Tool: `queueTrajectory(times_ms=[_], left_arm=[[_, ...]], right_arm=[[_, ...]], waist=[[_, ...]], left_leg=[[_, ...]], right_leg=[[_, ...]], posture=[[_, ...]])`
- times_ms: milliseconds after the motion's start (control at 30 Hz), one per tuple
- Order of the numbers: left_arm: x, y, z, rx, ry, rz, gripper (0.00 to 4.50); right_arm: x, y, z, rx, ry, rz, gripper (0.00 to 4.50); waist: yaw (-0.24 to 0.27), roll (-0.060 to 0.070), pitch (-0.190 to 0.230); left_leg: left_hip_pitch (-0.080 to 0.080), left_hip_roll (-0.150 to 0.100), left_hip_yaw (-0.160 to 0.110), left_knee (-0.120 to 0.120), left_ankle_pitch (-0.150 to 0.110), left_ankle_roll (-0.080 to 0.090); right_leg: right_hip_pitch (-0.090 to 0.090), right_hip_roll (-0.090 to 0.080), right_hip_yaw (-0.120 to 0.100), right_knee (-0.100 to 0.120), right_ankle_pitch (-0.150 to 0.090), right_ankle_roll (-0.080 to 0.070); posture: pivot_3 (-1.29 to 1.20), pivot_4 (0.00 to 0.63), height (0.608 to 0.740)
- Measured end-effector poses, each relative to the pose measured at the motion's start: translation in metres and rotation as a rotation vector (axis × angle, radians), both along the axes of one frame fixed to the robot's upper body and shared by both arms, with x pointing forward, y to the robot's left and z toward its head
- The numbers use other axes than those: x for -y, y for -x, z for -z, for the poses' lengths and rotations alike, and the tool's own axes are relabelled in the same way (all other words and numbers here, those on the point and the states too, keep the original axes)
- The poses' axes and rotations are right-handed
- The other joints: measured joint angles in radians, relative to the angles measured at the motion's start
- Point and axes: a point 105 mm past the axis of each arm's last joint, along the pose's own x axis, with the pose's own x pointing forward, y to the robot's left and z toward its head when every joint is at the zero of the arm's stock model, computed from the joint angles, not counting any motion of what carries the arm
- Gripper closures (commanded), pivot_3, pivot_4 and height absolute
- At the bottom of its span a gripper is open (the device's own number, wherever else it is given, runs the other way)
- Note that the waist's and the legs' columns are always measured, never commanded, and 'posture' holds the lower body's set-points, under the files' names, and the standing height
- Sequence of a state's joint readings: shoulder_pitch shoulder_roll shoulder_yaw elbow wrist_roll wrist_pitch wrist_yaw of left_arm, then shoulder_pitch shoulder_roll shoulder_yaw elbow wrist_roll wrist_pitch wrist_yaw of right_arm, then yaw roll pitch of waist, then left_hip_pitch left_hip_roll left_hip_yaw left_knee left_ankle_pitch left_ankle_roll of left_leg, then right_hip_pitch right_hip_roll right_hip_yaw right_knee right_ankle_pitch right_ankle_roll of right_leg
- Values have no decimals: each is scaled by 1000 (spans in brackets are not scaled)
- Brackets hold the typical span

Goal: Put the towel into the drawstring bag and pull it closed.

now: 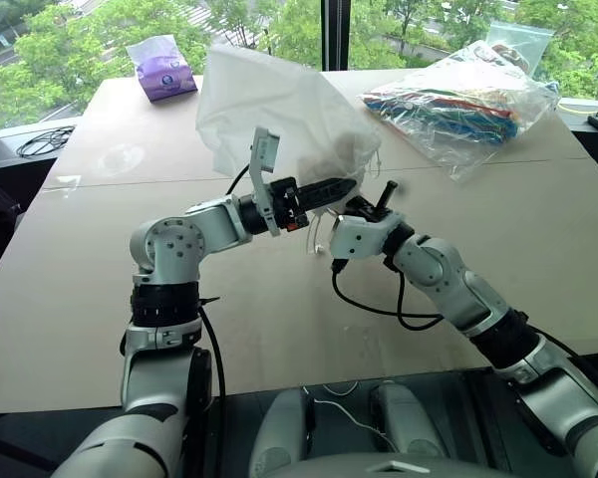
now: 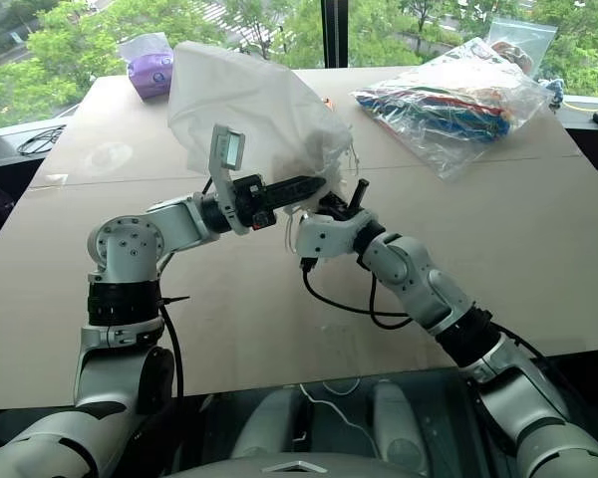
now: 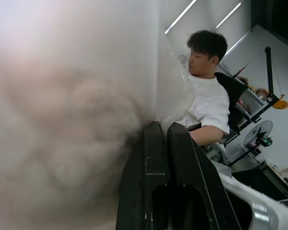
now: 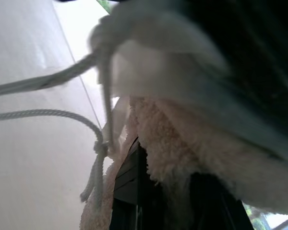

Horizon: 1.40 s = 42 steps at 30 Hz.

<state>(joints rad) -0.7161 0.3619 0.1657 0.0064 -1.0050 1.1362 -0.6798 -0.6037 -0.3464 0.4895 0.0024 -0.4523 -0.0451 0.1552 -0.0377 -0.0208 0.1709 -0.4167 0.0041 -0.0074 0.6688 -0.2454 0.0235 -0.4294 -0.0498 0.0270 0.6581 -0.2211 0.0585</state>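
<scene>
The white crinkly drawstring bag [image 1: 279, 105] is held up off the table, bulging above both grippers. My left gripper [image 1: 344, 186] points right and is shut on the bag's lower edge; its wrist view has the black fingers [image 3: 156, 158] pressed together against white fabric [image 3: 62, 120]. Just right of it, my right gripper [image 1: 384, 196] is at the bag's mouth. In the right wrist view a fluffy cream towel [image 4: 182, 143] sits pinched between that gripper's fingers, with the bag's white cords [image 4: 48, 81] hanging beside it.
A big clear plastic bag of colourful items [image 1: 458, 105] lies at the back right of the tan table [image 1: 100, 299]. A purple tissue pack [image 1: 161, 68] sits at the back left. A person in a white shirt [image 3: 209, 103] sits beyond the bag.
</scene>
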Motion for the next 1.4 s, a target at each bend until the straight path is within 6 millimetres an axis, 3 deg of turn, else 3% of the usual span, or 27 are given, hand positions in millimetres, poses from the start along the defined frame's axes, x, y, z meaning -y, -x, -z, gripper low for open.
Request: queueTrajectory(times_ms=[100,200,400,533,733,867,1000,1133,1300,1400], left_arm=[[5,4,6,-44,-7,8,4500],[4,5,11,-80,-12,-9,4500],[1,-1,38,-88,-136,-121,4500],[4,2,44,49,-249,-130,4500],[6,15,52,280,-439,-75,4500],[7,13,56,360,-491,-77,4500],[7,-4,51,326,-423,-157,4500],[-5,-23,42,300,-387,-250,4500],[-2,-19,44,284,-371,-205,4500],[-2,-18,45,280,-366,-185,4500]], right_arm=[[10,-8,-13,75,-22,69,4480],[14,-10,-10,85,-8,84,4480],[29,10,45,-116,19,34,4480],[31,27,56,-204,-7,-11,2847],[25,27,45,-300,-154,-31,47],[16,24,44,-384,-243,-46,13],[17,20,44,-474,-288,-42,13],[35,32,61,-626,-293,-21,13],[44,27,77,-740,-326,48,13],[41,21,88,-783,-340,68,797]], waist=[[1,0,0],[0,0,0],[2,0,0],[0,0,0],[0,0,0],[4,0,0],[13,-1,0],[23,-1,0],[21,-1,0],[21,-1,0]], left_leg=[[0,0,0,0,0,0],[0,0,0,0,0,0],[0,-1,0,0,0,0],[1,0,1,0,0,0],[2,0,0,0,0,0],[1,0,0,0,-2,3],[1,-1,-1,0,-2,4],[1,-1,-1,0,-2,4],[2,-1,0,0,-2,4],[2,-1,0,0,-2,4]], right_leg=[[0,-1,0,0,0,0],[0,-1,0,0,0,0],[0,-1,0,0,0,0],[0,0,1,0,0,0],[1,0,1,1,0,0],[1,0,1,1,0,0],[1,0,-1,1,0,0],[1,0,-1,0,0,0],[1,1,-1,1,0,0],[1,1,-1,1,0,0]], posture=[[0,150,740],[0,150,740],[0,150,740],[0,150,740],[0,150,740],[0,150,740],[0,150,740],[0,150,740],[0,150,740],[0,150,740]])
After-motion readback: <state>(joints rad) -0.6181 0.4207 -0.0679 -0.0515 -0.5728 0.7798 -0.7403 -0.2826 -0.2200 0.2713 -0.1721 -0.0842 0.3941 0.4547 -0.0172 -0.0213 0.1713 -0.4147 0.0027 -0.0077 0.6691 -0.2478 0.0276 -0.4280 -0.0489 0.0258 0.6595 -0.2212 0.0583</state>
